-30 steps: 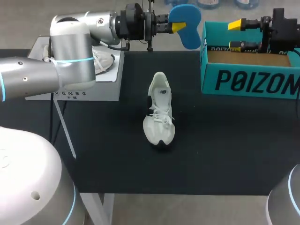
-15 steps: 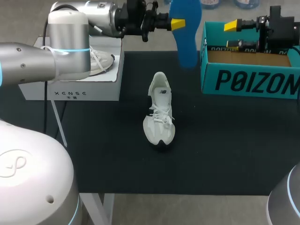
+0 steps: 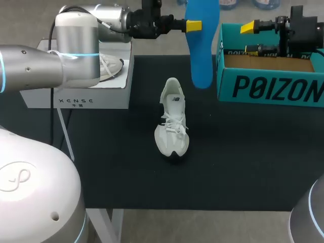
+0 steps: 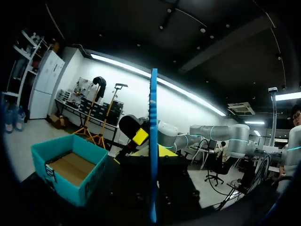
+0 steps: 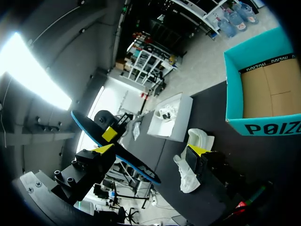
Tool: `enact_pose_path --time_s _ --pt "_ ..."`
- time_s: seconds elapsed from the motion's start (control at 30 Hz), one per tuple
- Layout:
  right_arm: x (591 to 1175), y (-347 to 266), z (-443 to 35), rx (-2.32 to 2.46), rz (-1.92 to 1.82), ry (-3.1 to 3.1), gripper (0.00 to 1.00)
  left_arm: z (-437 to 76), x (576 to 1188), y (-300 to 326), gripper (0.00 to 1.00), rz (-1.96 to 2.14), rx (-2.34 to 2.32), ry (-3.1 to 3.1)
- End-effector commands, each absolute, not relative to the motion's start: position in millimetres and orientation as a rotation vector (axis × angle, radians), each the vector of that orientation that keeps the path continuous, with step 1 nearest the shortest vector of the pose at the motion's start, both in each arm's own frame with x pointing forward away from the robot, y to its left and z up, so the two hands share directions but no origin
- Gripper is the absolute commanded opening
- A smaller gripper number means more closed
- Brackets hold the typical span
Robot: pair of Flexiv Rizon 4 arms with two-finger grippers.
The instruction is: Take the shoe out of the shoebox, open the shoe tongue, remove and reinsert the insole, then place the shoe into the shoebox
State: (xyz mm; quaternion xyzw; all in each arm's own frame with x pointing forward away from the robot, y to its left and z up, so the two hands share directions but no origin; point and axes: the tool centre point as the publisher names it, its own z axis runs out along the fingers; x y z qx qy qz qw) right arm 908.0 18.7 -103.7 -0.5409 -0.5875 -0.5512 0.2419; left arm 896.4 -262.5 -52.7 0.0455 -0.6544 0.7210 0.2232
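Head view: the left gripper (image 3: 194, 24) is at the far edge of the table, its yellow tips clamped on the insole (image 3: 202, 55). The insole is bright blue and hangs upright in the air with its broad face showing. It is gripped in its upper part, and its rounded lower end is above the black table (image 3: 116, 162), between the shoe (image 3: 172, 121) and the shoebox (image 3: 268, 86). The shoe stands on its sole in the middle of the table, apart from everything else. It is white and pale grey with white laces, a dark mark on its side and a dark edge of sole at the toe. The toe points to the near edge and the opening to the far edge. The teal shoebox stands open at the far right with a brown cardboard floor. The right gripper (image 3: 249, 38) hangs over the box's far left corner, fingers spread, gripping nothing. At the far left a second pale shoe (image 3: 109, 66) lies on a white platform (image 3: 76, 101).

Left wrist view: the insole (image 4: 153, 141) shows edge-on as a thin blue upright strip straight ahead of the gripper. The shoebox (image 4: 70, 174) is off to one side and the right arm is beyond the insole.

Right wrist view: one yellow tip of the left gripper shows on the slanted blue insole (image 5: 117, 150). The shoe (image 5: 188, 176) shows just beside and partly behind the right gripper's own finger. The open shoebox (image 5: 263, 94) is beyond it.
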Motion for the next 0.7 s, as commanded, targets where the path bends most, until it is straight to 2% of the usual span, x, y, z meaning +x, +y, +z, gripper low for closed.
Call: enact_pose_path --time_s 0.03,0.57,0.7 --pt "906.4 20.0 -104.6 -1.485 -1.501 -1.608 1.00 -49.4 884.1 -260.6 0.00 1.926 0.405 -1.787" --pt "896.5 28.7 -111.0 -1.484 -1.489 -1.582 1.00 -49.4 884.1 -260.6 0.00 1.926 0.405 -1.787" --pt "894.6 25.5 -109.6 -1.489 -1.495 -1.577 1.00 -60.5 891.6 -257.9 0.00 1.790 0.804 -1.536"
